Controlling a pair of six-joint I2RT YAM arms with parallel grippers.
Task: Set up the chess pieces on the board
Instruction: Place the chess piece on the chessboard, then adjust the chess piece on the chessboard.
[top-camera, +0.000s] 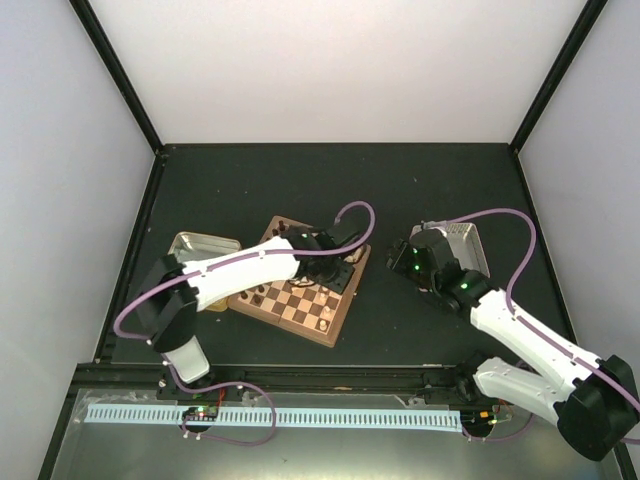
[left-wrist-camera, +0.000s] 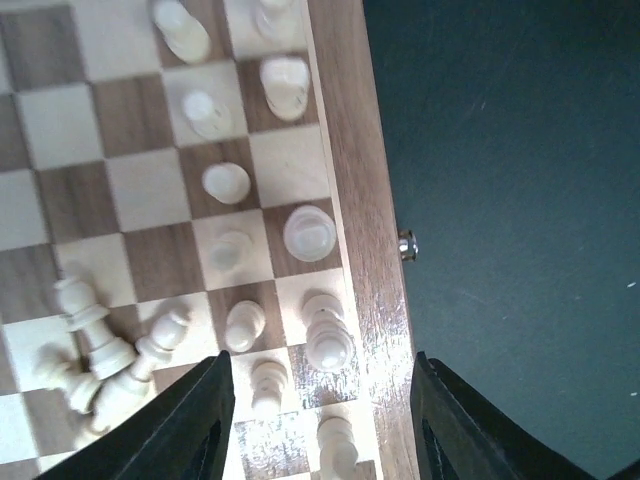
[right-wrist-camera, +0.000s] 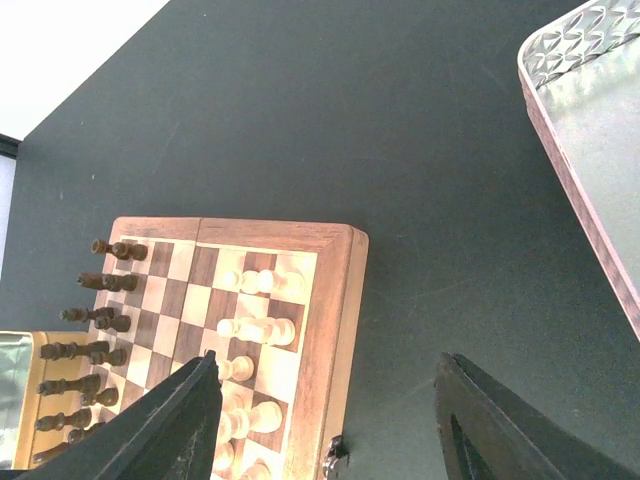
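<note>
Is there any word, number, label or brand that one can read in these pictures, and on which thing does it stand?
None: no view shows readable text.
Board: the rim bears no letters or numbers.
Chess pieces: unmarked.
Tray: only an embossed pattern on the rim, no writing.
White slotted strip: too small to tell if it bears any marks.
</note>
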